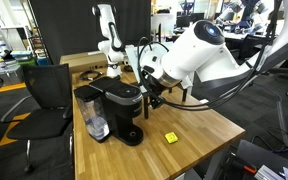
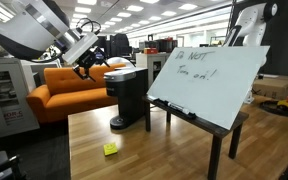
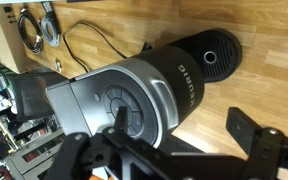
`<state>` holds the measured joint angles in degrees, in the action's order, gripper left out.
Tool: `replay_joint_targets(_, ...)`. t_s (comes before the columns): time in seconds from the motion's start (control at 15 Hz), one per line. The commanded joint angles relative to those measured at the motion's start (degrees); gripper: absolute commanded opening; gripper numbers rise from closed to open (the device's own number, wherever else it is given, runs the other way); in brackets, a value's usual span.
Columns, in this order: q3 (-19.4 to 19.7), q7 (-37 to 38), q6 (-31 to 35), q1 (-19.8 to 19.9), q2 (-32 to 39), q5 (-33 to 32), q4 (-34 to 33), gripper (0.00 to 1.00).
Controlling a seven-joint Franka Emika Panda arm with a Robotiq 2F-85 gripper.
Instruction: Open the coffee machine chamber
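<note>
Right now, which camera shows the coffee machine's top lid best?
The wrist view: it looks straight down on the chamber, large and sharp. In both exterior views the chamber is small, seen from the side.

Light wooden plank counter (image 1: 199, 125): black plastic pod coffee machine (image 1: 119, 108) standing near one end; small yellow block (image 1: 170, 137) apart from it; black cable (image 3: 89, 45) lying behind the machine.

The black plastic pod coffee machine (image 3: 184, 85) looks smooth with a faint sheen; its rounded chamber lid (image 3: 109, 100) has a satin silver-grey face in the wrist view; at the lid's two o'clock the round drip base (image 3: 212, 55) is matt black; the pale wooden table (image 3: 264, 25) is smooth and grained; in an exterior view the clear plastic water tank (image 1: 92, 118) sits at the machine's nine o'clock; the white robot arm shell (image 1: 199, 50) is glossy.
</note>
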<state>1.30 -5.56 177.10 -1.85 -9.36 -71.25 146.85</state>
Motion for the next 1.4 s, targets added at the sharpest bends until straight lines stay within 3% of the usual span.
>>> replay_joint_targets(0.0,0.24,-0.15,1.32,0.18,0.18,-0.55,-0.02,1.0)
replay_joint_targets(1.33,2.27,3.46,3.88,2.37,6.58,-16.69,-8.19,1.0)
